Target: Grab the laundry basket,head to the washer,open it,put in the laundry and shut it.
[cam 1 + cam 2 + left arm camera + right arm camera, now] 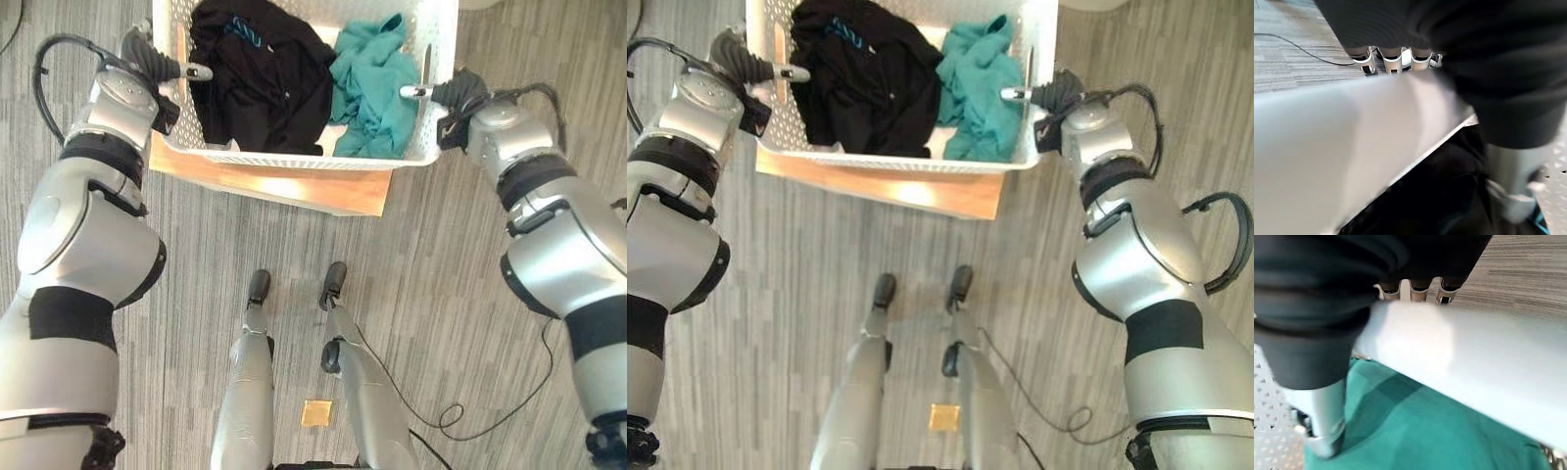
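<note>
Arms reach out wide, left hand (162, 65) and right hand (446, 93) each open over a side rim of the white laundry basket (294, 157), thumbs inside, on a wooden stand (294, 188), black clothes (257, 78) and teal clothes (374, 83) inside.

The left arm (88, 245) and right arm (558, 255) are showing smooth, rounded silver-grey shells, with black bands breaking them at the joints. A dark ribbed cover is wrapping the base of each thumb. Silver fingers (1392, 54) are ending in dark tips, and the thumb (1327, 416) is gleaming silver.
</note>
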